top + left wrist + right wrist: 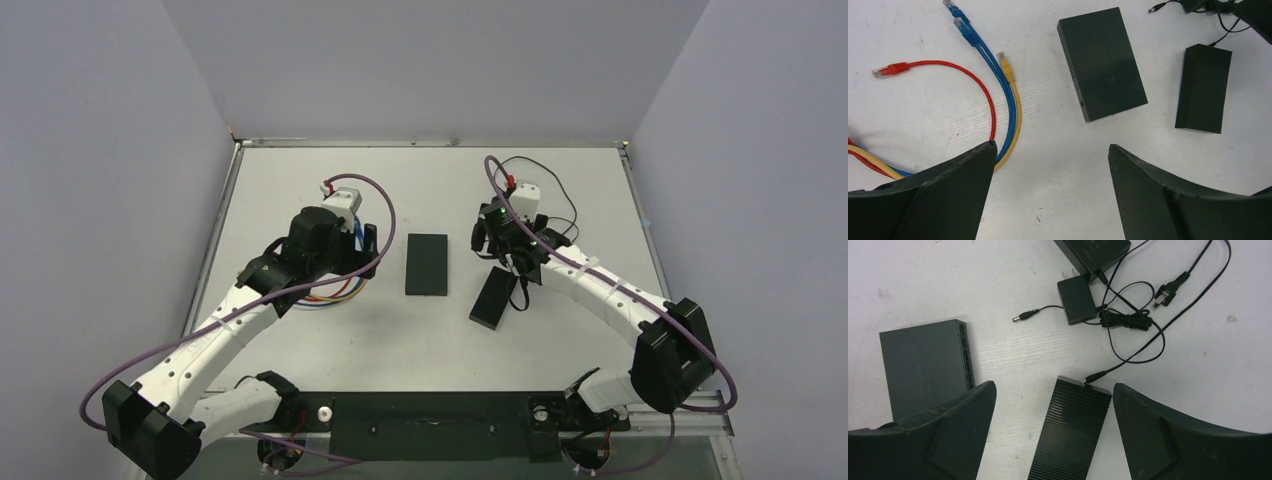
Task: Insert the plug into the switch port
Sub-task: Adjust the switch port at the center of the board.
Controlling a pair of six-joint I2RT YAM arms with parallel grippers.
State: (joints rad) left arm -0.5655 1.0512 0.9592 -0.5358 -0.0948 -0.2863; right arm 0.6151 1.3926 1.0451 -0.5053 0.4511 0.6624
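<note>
Top external view: both arms reach from their bases at the near edge out to the middle of the table (420, 345). The left arm (200, 345) runs up and to the right from the lower left corner. Its wrist bends down so that the left gripper (1050, 150) points at the tabletop, over a loop of coloured cables. The right arm (600, 290) runs up and to the left from the lower right corner. Its wrist hangs over the far end of a ribbed black box (490, 300). The switch (428, 263), a flat black box, lies on the table between the two wrists, its long side running away from the bases.

In the left wrist view the fingers stand wide apart with only bare table between them, so this gripper is released and holds nothing. To one side lie the red cable (973, 80), two blue cables (998, 75) and the yellow cable (1018, 115). They pass under one finger, and their plugs lie loose on the table, well apart from the switch.

In the right wrist view the right gripper (1053, 387) is likewise spread and holds nothing. The ribbed box lies on the table below the gap, and a thin black lead is plugged into its far end. The switch lies beside it, partly hidden by one finger, with its row of ports facing the ribbed box. Farther out sit a power adapter (1076, 301) and its loose barrel plug (1022, 317), beside a tangle of black wire.
</note>
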